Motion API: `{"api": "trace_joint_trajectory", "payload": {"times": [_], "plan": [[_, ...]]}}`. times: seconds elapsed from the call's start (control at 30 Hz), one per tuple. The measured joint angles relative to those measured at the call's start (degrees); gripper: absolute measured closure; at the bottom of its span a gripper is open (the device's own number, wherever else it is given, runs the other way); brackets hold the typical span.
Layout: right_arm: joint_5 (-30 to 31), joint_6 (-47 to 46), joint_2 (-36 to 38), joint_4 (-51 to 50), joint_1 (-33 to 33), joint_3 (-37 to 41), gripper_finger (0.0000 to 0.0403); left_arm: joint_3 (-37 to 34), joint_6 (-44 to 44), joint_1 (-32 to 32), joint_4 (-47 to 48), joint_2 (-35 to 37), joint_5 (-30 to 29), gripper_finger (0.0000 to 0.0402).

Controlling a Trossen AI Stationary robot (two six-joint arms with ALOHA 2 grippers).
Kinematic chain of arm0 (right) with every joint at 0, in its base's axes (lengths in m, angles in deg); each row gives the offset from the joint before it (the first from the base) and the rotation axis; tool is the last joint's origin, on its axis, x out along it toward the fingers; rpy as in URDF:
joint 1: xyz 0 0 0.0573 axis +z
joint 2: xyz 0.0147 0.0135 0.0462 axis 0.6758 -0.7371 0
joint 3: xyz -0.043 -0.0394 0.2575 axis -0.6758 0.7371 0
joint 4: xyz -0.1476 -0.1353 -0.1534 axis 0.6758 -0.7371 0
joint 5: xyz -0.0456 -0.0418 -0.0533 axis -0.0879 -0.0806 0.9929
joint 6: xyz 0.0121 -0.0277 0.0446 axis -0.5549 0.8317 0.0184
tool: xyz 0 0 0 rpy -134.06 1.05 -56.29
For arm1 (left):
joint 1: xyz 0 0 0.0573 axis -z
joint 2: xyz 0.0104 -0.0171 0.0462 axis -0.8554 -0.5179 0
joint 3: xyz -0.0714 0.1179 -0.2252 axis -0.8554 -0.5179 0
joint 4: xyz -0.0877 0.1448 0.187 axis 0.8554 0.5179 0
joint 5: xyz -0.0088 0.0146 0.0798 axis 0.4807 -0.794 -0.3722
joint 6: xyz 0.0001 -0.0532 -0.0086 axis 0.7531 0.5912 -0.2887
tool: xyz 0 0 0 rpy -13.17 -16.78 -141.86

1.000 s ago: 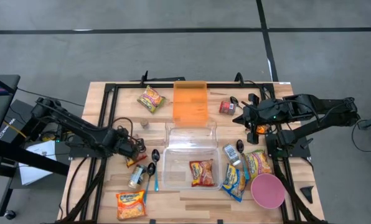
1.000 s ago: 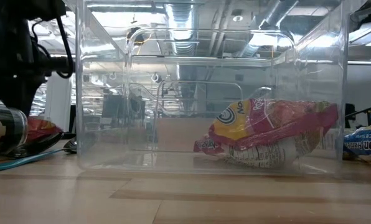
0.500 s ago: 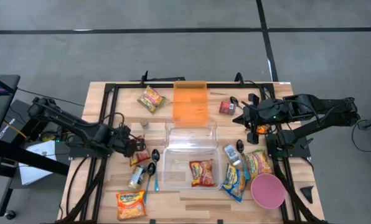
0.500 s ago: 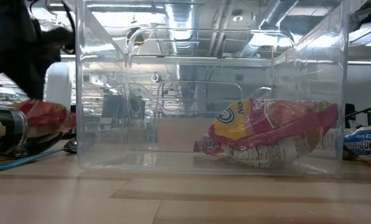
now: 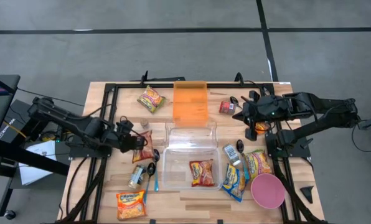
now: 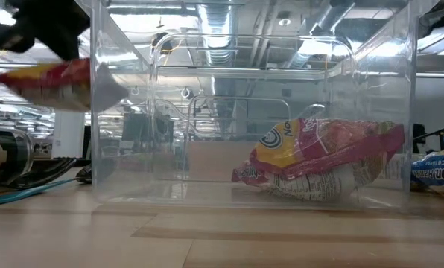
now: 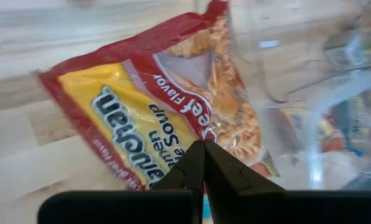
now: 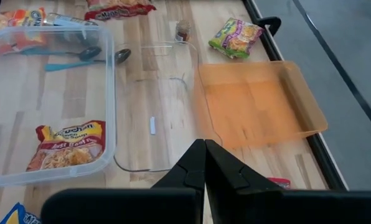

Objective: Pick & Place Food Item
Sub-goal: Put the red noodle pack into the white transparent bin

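I saw a grey concrete floor (image 5: 173,50) crossed by dark lines around the wooden table (image 5: 98,124); at nine o'clock stood a black stand (image 5: 2,112). Ceiling ducts (image 6: 222,30) showed overhead.

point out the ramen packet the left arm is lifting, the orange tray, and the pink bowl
ramen packet (image 7: 149,118), left wrist view, yellow label panel
orange tray (image 5: 190,102), high view, bare floor
pink bowl (image 5: 267,190), high view, inside

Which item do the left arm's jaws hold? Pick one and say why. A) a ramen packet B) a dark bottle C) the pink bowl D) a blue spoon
A: the left gripper is shut on the red-and-yellow ramen packet, lifted off the table.
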Motion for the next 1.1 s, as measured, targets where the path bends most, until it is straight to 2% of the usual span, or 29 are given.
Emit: {"api": "trace_joint_trajectory", "payload": {"times": [0.33, 0.77, 0.93, 1.1], "plan": [[0.2, 0.0, 0.0, 0.0, -0.6, 0.0, 0.0403, 12.8, -2.1, -0.1, 1.3, -4.6, -1.3, 0.0401], [0.2, 0.0, 0.0, 0.0, -0.6, 0.0, 0.0403, 34.3, -8.5, -0.4, 1.4, -21.3, -1.4, 0.0401], [0.2, 0.0, 0.0, -0.2, -0.6, 0.0, 0.0403, 39.6, -9.3, -0.4, 0.9, -26.8, -1.0, 0.0401], [0.2, 0.0, 0.0, -0.5, -0.6, 0.0, 0.0403, 41.9, -9.3, -0.4, -2.2, -31.5, 0.5, 0.0401]]}}
